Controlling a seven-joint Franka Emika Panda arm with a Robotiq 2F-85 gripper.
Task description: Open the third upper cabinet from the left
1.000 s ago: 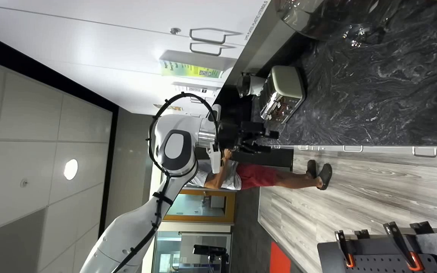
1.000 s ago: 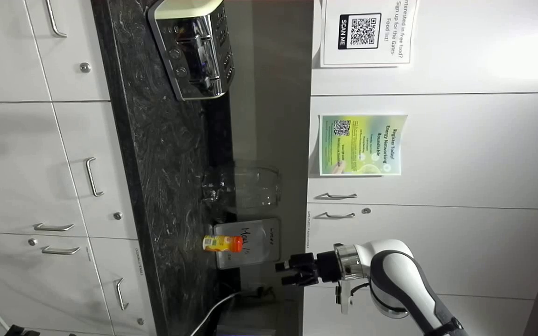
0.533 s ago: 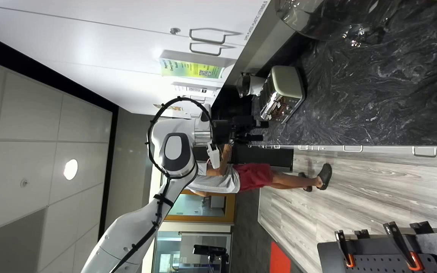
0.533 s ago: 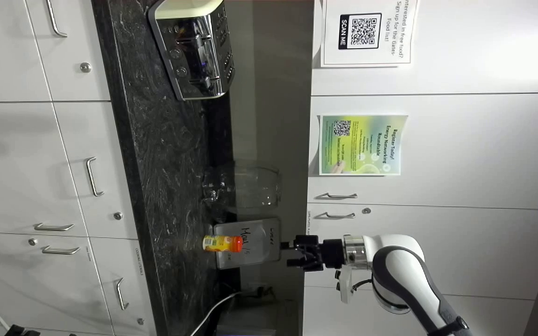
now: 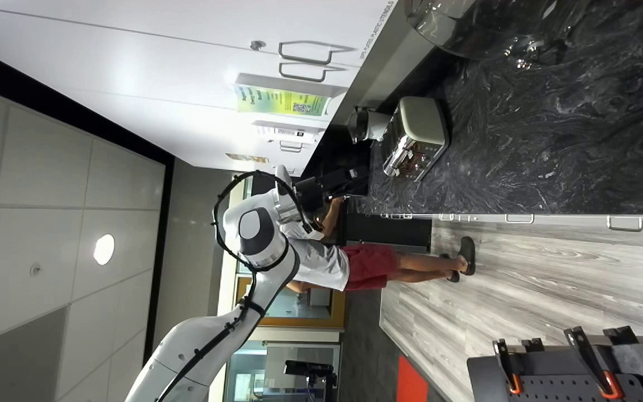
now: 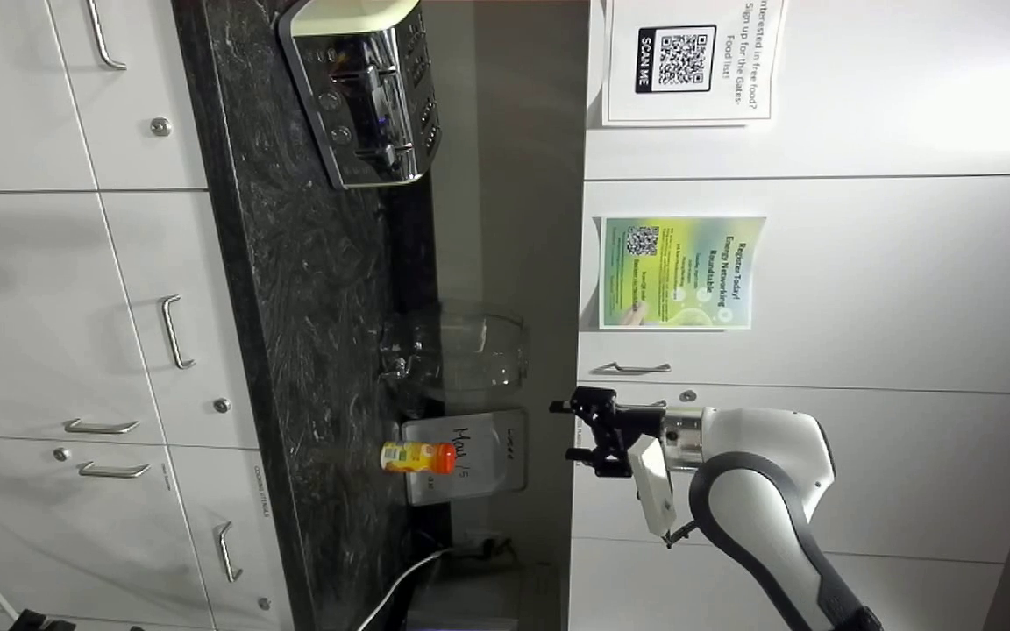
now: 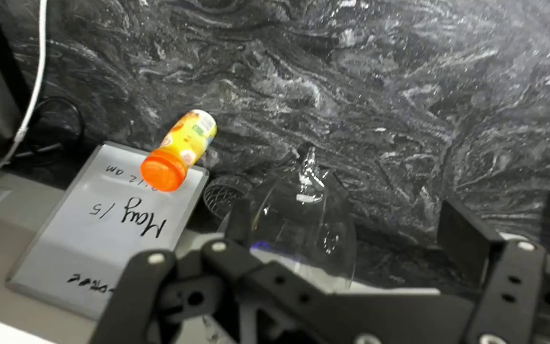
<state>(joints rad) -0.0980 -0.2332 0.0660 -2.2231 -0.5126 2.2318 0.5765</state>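
The third upper cabinet has a flat white door, shut, with a round lock. It also shows in an exterior view, where its bar handle is in full sight. In an exterior view my gripper stands in front of the door's handle side and hides most of the handle and label. My gripper also shows in an exterior view, apart from the cabinet faces. In the wrist view its two fingers are wide apart with nothing held. The handle is out of the wrist view.
A glass dispenser, a yellow jar with an orange lid and a small whiteboard stand on the dark counter below. A toaster stands farther along. A poster hangs on the neighbouring door. A person stands behind.
My gripper has moved along the cabinets towards the door's handle side, now overlapping the handle in an exterior view. The wrist has turned. The person has shifted. The door has stayed shut.
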